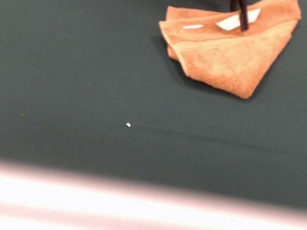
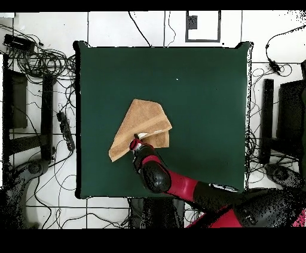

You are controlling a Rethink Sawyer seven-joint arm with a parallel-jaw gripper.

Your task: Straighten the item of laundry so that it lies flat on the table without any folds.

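White speck (image 1: 128,125) before folded towel (image 1: 227,50)

A dark green table (image 1: 59,74) bears a folded orange-tan towel (image 1: 228,60).

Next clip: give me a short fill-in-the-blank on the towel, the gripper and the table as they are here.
1. The towel lies folded into a rough ____ shape.
2. The gripper is directly over the ____.
3. The table is covered in dark ____ cloth.
4. A small ____ label shows on the towel beside the gripper.

Missing words: triangle; towel; green; white
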